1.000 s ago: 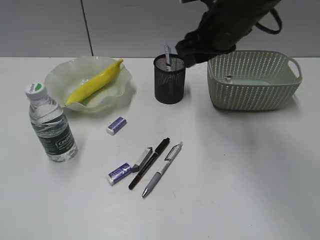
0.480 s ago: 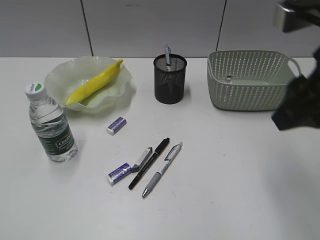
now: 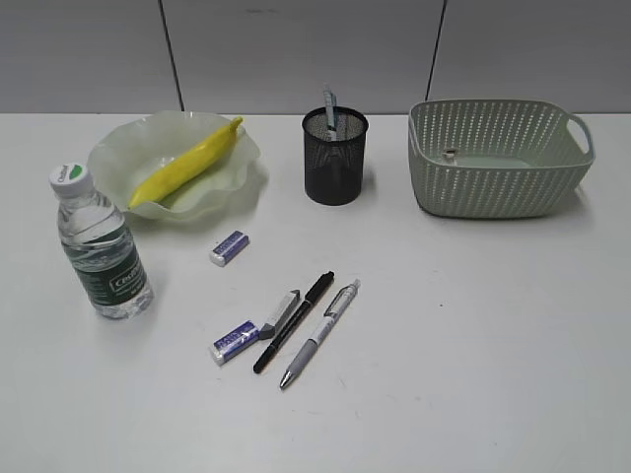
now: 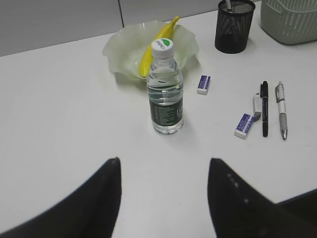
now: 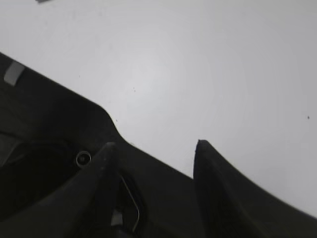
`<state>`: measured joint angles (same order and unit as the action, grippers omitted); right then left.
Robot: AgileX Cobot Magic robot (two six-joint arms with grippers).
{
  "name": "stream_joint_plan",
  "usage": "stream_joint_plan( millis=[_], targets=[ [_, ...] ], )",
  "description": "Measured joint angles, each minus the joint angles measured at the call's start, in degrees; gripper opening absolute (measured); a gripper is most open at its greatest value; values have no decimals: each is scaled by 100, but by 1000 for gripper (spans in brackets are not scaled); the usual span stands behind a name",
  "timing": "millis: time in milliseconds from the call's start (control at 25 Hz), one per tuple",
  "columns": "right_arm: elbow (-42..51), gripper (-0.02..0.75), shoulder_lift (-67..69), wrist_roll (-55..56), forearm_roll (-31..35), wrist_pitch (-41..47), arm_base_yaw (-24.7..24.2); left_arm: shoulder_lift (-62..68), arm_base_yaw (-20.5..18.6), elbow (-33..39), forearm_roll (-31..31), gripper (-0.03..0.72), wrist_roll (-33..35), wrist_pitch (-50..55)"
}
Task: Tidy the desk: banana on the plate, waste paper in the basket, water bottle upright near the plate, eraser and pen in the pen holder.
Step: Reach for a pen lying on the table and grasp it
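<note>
Around the pen holder (image 3: 335, 158): right arm has pulled away from above it and is now out of the exterior view, a pen standing inside. Banana (image 3: 187, 163) lies on the plate (image 3: 118, 148) left of the holder, bottle (image 3: 99, 246) upright front-left of it, basket (image 3: 498, 158) right of it with a small scrap inside. Front of the holder, two pens (image 3: 306, 320) and erasers (image 3: 229, 247) remain on the desk (image 3: 473, 345), so those come next. Left gripper (image 4: 163, 166) and right gripper (image 5: 153, 146) both open, empty.
</note>
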<state>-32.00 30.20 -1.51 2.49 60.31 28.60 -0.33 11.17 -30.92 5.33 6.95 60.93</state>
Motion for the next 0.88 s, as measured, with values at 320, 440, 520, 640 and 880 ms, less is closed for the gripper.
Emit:
stream_joint_plan(
  millis=[320,440,520,640,880],
  targets=[
    [271,400,-2617,-34,47,-58,0,0,0,0,5,417,0,-5],
    [271,400,-3044,-23,15,-58,0,218,-6,0,156,417,0,-14],
    [271,400,-3061,-2,-45,-58,16,548,-6,0,423,417,21,-14],
    [271,400,-3061,17,-113,-58,34,1287,-6,-97,970,417,108,-57],
    [282,400,-3061,36,-434,-63,34,3234,-24,-459,2098,417,677,-713]
  ],
)
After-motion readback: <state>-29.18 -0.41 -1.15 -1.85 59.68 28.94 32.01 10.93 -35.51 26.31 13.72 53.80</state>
